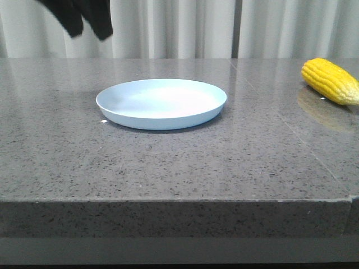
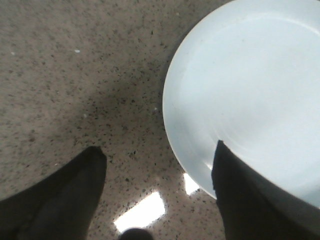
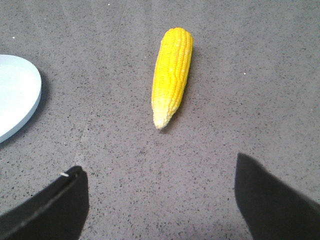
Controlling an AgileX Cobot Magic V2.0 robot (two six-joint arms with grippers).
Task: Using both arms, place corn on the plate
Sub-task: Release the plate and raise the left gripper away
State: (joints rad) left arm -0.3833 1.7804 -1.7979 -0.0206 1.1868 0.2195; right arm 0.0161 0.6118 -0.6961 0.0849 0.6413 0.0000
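Corn cob [image 3: 172, 75] well right of plate [image 1: 161, 103], long axis toward right gripper [image 3: 160, 200]; fingers apart both arms, left gripper [image 2: 160, 195] over plate edge.

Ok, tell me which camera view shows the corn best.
The right wrist view: the whole corn lies on the table uncovered, ahead of the open right gripper, kernel rows and pale tip clear. The front view catches it at the right edge, partly cut off. The left wrist view shows only the plate, no corn.
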